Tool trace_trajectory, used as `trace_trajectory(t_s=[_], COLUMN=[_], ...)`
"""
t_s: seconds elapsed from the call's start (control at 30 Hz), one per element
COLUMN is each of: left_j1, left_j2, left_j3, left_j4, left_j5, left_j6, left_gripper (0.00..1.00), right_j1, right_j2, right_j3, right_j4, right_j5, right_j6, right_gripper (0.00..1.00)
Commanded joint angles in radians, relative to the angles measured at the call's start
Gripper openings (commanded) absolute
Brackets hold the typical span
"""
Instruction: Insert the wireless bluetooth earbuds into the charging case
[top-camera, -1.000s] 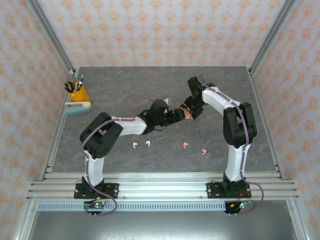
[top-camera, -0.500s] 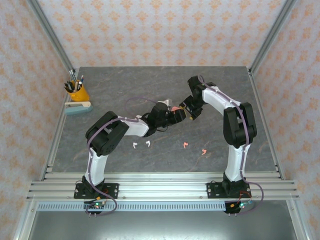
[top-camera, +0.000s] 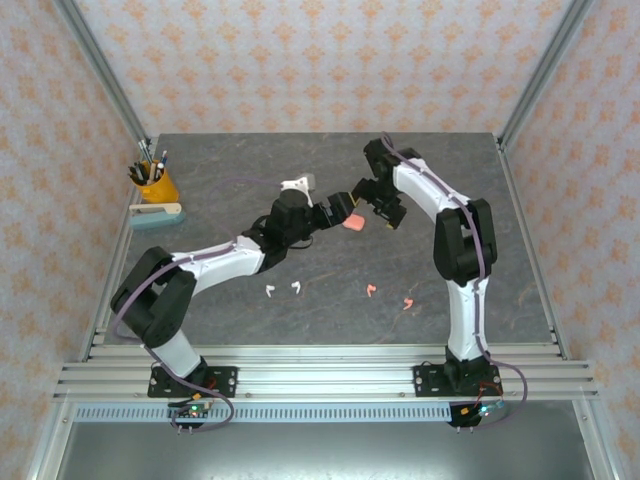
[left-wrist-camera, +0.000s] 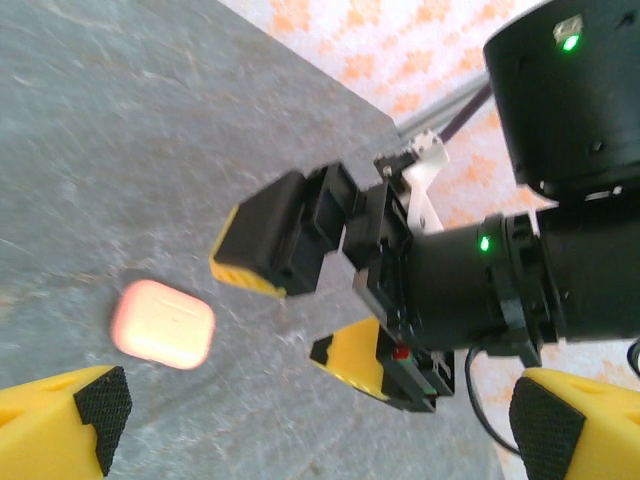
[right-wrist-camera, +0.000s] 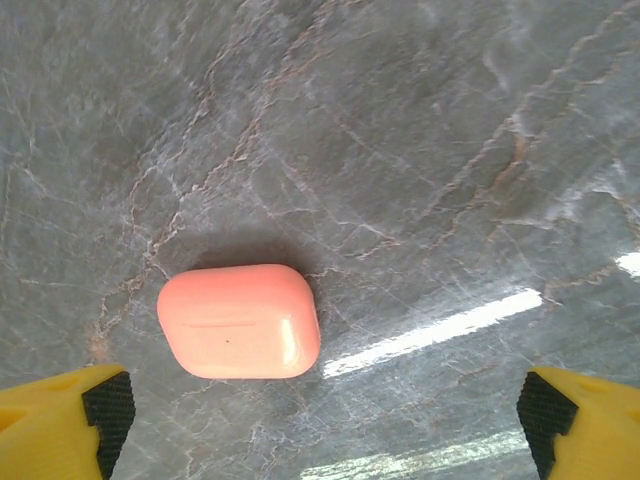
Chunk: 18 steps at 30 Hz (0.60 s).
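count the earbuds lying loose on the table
4. Two white earbuds lie side by side near the front edge, left of centre; two pink earbuds lie to their right. More could be hidden under the left arm.

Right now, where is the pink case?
In the top view, the pink case lies on the table between the left gripper and the right gripper, farther back than the earbuds.

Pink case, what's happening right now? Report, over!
Left fingers open, right fingers open, both empty. Salmon-pink pebble-shaped plastic case shut on table between them. Two white stemmed plastic earbuds, two pink stemmed plastic earbuds loose, nearer the bases. Nothing blocking.
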Motion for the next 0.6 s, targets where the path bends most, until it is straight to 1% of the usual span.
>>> trace_trajectory(t_s=[0.0,0.17,0.33,0.57], left_j1=[0.029,0.075,0.099,0.116], left_j2=[-0.021,-0.049,-0.070,-0.094], left_j3=[-0.010,-0.048,-0.071,-0.092], left_j4=[-0.137,-0.136,-0.147,-0.147], left_j5=[-0.078,-0.082,-0.081,-0.073], left_j6=[0.025,-0.011,-0.017,-0.019], left_gripper=[1.00,1.00,1.00,1.00], right_j1=[0.038,0.077,0.096,0.115], right_j2=[0.059,0.151,0.199,0.270], right_j3=[0.094,0.224,0.277,0.347], right_j4=[-0.139,-0.226,-0.242,-0.268], right_j5=[0.080,0.093,0.082,0.087], right_j6=[-0.078,-0.090,-0.069,-0.085], right_gripper=[1.00,0.96,0.93,0.92])
